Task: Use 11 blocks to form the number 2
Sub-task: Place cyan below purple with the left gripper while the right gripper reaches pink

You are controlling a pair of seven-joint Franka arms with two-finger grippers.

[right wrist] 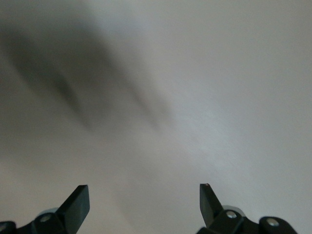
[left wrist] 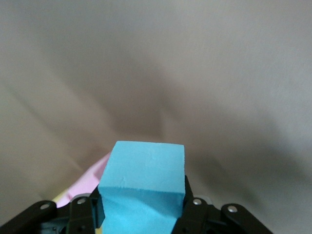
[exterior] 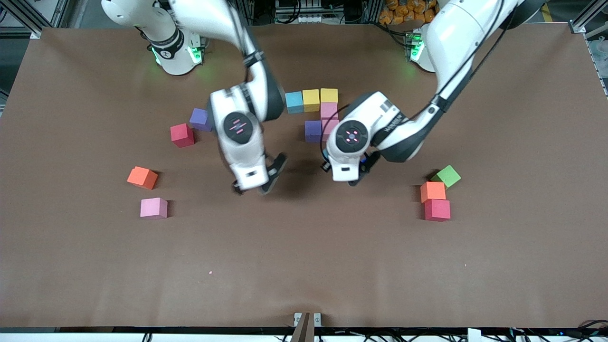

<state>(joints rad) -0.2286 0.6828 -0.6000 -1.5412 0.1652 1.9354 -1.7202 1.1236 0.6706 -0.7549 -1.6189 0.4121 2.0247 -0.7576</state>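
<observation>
Nearest cubes: loose pink cube point(exterior: 153, 208) at eight o'clock on the table and a red cube point(exterior: 437, 210) at four o'clock, twelve being the robots' bases
Number 2 so far: six cubes laid just twelve-ward of the table's centre; top row of light blue cube point(exterior: 294, 101), yellow cube point(exterior: 311, 99) and second yellow cube point(exterior: 328, 95), then a pink cube point(exterior: 328, 110) touching that one at its six o'clock, a lower pink cube point(exterior: 330, 126) next, and a purple cube point(exterior: 313, 130) touching it at nine o'clock
Left gripper point(exterior: 356, 176): fingers clamped on the held light blue cube point(left wrist: 144, 178), over the table at five o'clock of the figure
Right gripper point(exterior: 256, 184): fingers wide apart, empty, over bare table at seven o'clock of the figure
Progress: roughly half done by my count; the held cube would be the seventh, probably finishing the middle row beside the purple cube, with four more to follow
Spare cubes: second purple cube point(exterior: 200, 118) and second red cube point(exterior: 182, 135) at ten o'clock, orange cube point(exterior: 142, 177) at nine; second orange cube point(exterior: 432, 191) touching the four o'clock red one
Not wanted: green cube point(exterior: 446, 175), against that orange one
In the way: the right arm's wrist hangs close to the open slot at nine o'clock of the purple cube, so it looks crowded
</observation>
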